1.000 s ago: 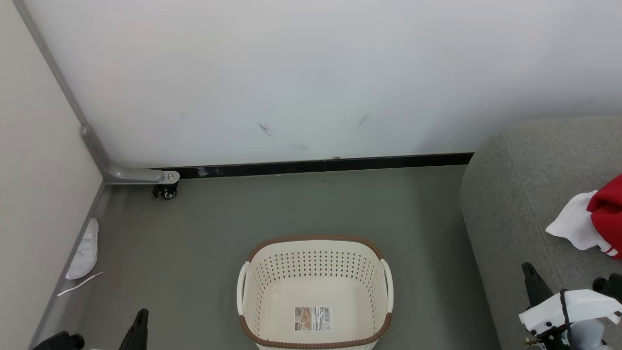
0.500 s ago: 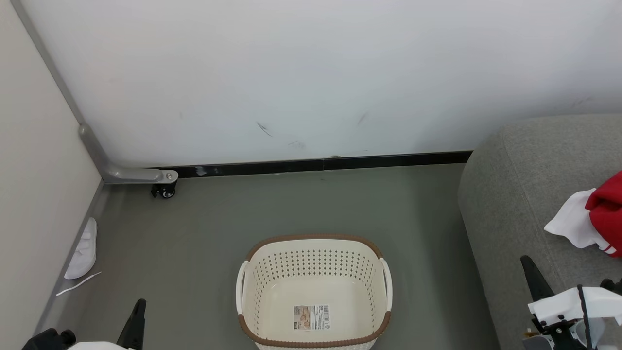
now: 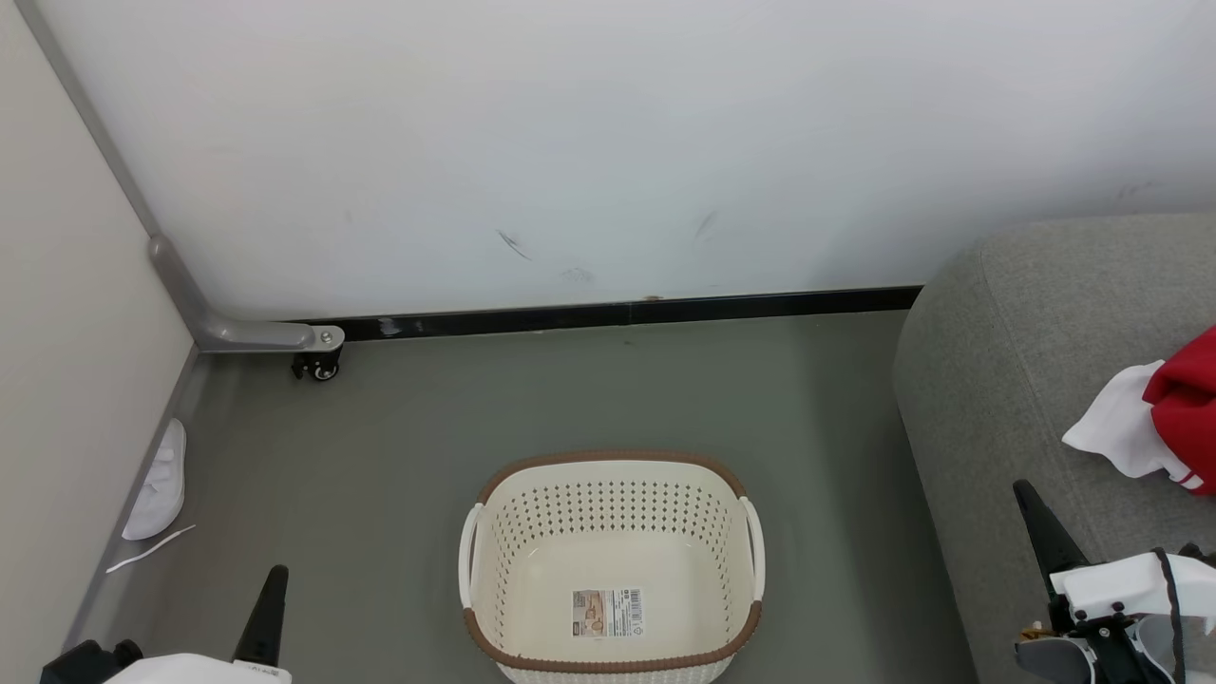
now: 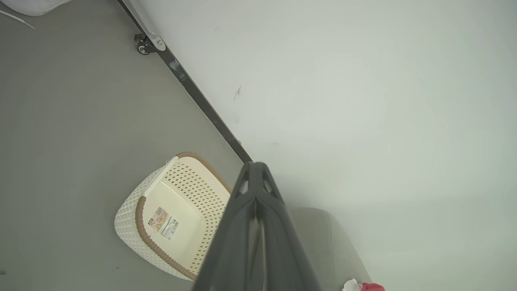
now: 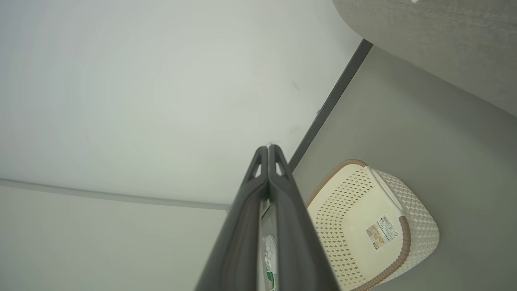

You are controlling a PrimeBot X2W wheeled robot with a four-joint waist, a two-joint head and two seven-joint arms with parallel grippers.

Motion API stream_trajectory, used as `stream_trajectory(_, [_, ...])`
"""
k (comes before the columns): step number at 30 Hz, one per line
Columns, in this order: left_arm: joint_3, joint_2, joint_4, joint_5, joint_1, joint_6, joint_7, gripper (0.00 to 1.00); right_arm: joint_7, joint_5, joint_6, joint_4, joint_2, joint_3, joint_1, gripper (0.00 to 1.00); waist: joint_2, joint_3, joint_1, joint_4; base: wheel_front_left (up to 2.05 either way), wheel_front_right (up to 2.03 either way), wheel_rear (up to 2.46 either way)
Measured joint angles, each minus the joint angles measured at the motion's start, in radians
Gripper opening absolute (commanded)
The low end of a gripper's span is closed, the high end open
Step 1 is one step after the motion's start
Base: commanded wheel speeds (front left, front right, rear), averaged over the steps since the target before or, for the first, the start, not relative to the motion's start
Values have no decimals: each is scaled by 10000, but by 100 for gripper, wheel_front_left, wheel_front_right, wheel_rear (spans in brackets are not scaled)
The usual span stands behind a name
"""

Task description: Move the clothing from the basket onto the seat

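The left tool stands to the lower left of the basket, well apart from it. Its two long dark fingers are pressed together into one narrow spike that points forward. The right tool stands well to the right of the basket, fingers likewise closed flat against each other, tip leaning slightly left, and rises from a white wrist housing. Both are empty.

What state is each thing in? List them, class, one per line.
basket: empty, upright on the floor
clothing: lying crumpled on the seat
left hand: shut, holding nothing
right hand: shut, holding nothing
white slipper: lying on the floor
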Motion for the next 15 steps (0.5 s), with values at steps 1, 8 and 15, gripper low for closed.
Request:
stream_trajectory(1, [58, -23, 2, -73, -41, -10, 27, 0, 8, 157, 0, -23, 0, 10, 0, 0, 0, 11, -1, -3, 0, 0, 0])
stream_trajectory(8, [420, -242, 38, -652, -73, -244, 213, 0, 159, 1337, 0, -278, -10, 96, 4, 0, 0, 75, -7, -21, 0, 0, 0])
stream_trajectory(15, [765, -416, 98, -1239, -183, -491, 474, 0, 272, 2520, 0, -418, -17, 245, 9, 0, 0, 126, -10, -40, 0, 0, 0])
